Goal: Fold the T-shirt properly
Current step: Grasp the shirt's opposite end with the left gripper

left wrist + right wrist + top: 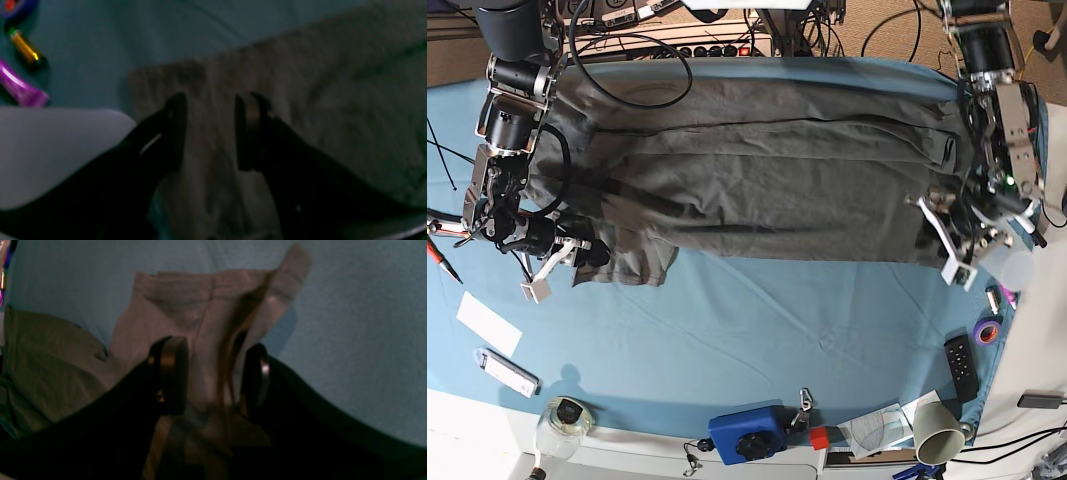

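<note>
Worktop point(757, 320): I see blue cloth covering it.
T-shirt point(767, 180): spread wide across the far half.
Left hand point(208, 131): fingers spread over the hem.
Right hand point(213, 376): fingers spread, sleeve fabric between them.
Near edge: blue box point(747, 432), remote point(963, 367).

You had the T-shirt point(767, 170) — dark charcoal grey, creased — spread lengthwise across the far half of the blue table cloth point(777, 330), one sleeve drooping toward its middle.
</note>
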`<state>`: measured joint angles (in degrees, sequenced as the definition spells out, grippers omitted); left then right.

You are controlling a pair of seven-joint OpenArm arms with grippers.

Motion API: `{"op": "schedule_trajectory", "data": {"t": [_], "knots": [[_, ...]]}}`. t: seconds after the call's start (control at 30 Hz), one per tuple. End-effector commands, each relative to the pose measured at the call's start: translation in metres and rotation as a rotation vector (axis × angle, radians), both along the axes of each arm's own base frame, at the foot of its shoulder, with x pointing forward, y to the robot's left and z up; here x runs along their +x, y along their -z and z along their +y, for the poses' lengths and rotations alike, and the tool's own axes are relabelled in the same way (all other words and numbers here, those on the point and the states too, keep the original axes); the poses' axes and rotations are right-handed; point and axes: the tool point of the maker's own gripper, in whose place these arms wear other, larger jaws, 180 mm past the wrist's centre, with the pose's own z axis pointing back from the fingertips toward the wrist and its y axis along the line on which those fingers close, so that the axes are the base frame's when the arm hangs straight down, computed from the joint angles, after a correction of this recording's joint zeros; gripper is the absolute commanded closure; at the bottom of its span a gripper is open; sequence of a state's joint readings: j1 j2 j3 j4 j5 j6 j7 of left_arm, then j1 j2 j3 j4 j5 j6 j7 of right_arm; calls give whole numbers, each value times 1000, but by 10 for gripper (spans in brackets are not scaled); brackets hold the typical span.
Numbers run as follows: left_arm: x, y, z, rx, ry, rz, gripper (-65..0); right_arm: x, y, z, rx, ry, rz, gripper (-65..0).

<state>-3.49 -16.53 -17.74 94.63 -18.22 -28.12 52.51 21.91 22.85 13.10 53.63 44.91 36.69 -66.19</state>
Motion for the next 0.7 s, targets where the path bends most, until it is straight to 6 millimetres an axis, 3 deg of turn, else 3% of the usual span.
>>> {"op": "schedule_trajectory", "data": {"t": [0.0, 0.17, 0.33, 0.47, 0.67], "knots": [[12, -16, 4, 0, -2, -54, -245, 1, -5, -9, -35, -7, 6, -262], [25, -18, 12, 35, -20, -58, -245, 1, -5, -9, -35, -7, 6, -262], [28, 6, 19, 13, -72, 7, -245, 2, -5, -9, -35, -6, 4, -262], [27, 26, 37, 89, -125, 49, -245, 2, -5, -9, -36, -7, 5, -262], [30, 25, 52, 135, -198, 48, -245, 1, -5, -9, -41, -7, 7, -262]]}}
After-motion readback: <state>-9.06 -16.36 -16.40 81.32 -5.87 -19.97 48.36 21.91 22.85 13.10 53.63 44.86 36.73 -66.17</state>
